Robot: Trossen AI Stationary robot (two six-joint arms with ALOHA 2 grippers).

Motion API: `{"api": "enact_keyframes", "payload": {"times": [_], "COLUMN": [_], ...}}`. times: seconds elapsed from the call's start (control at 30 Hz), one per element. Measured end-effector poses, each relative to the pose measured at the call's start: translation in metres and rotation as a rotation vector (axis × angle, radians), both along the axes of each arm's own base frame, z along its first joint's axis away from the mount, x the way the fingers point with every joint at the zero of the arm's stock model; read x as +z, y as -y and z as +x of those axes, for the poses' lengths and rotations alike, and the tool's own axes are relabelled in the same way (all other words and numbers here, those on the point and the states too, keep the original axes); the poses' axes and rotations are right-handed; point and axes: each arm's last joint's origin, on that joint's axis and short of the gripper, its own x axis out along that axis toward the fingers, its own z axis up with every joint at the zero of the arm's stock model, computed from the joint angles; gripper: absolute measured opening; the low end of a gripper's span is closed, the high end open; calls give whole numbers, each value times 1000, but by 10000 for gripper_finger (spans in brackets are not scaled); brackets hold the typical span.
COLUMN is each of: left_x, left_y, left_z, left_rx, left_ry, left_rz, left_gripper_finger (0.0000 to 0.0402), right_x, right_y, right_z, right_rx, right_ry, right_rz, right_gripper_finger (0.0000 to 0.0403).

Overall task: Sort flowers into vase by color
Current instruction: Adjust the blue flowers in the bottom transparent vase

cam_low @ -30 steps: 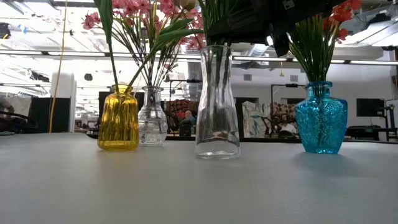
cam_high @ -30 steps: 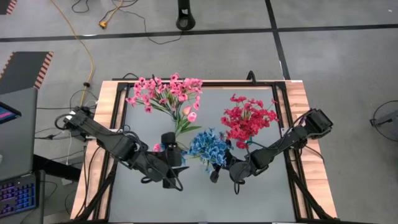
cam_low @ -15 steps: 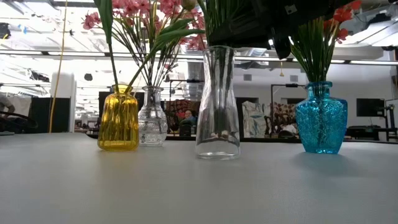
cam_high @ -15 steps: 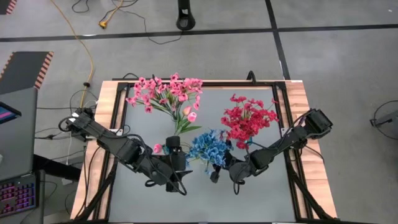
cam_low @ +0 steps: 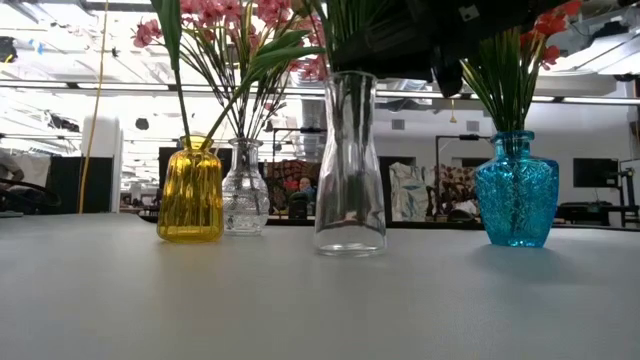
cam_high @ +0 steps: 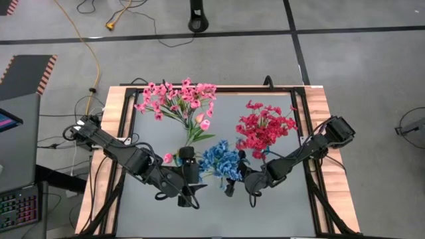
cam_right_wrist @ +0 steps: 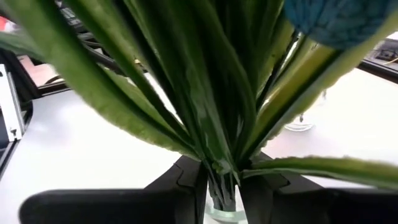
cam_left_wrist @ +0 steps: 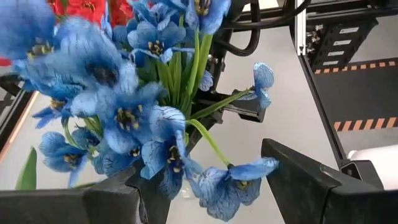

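Note:
Blue flowers [cam_high: 219,159] stand with their green stems in the tall clear vase [cam_low: 349,165] at the table's middle. My right gripper [cam_high: 231,180] comes at the bunch from the right and is opening around the stems just above the vase's mouth [cam_right_wrist: 224,214]. My left gripper [cam_high: 198,180] is at the bunch's left side and open. In the left wrist view its fingers stand wide apart, and blue blossoms [cam_left_wrist: 137,112] hang before and between them [cam_left_wrist: 205,180]. Whether a blossom brushes a finger, I cannot tell. My right gripper [cam_right_wrist: 222,186] has the bundle of green stems [cam_right_wrist: 221,168] between its two fingers, low down, right above the vase's mouth. The fingers come nearly level from the table's right and lie across the stems. The stems stand upright with their lower ends inside the vase.
A yellow vase [cam_low: 190,190] and a small clear vase [cam_low: 245,190] at the far left hold pink flowers [cam_high: 176,99]. A blue vase [cam_low: 516,190] at the right holds red flowers [cam_high: 265,126]. The near half of the table [cam_high: 219,219] is free room.
My left gripper has edged a little toward the blue flowers. The vases and bunches stand as before.

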Motion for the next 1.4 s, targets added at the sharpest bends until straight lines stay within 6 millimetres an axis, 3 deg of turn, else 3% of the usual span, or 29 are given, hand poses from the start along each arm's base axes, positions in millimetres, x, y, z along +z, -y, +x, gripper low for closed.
{"api": "enact_keyframes", "payload": {"times": [0.43, 0.9, 1.4], "left_x": [0, 5, 23], "left_y": [0, 3, 4], "left_z": [0, 3, 4], "left_rx": [0, -48, -103], "left_ry": [4, 57, 193], "left_rz": [-4, 14, -7], "left_gripper_finger": [221, 221, 221], "right_x": [0, 0, -1], "right_y": [5, 5, 8], "right_z": [3, 3, 4], "right_rx": [-18, -17, -24], "right_ry": [17, 13, 8], "right_rz": [60, 54, 49], "right_gripper_finger": [110, 233, 232]}}
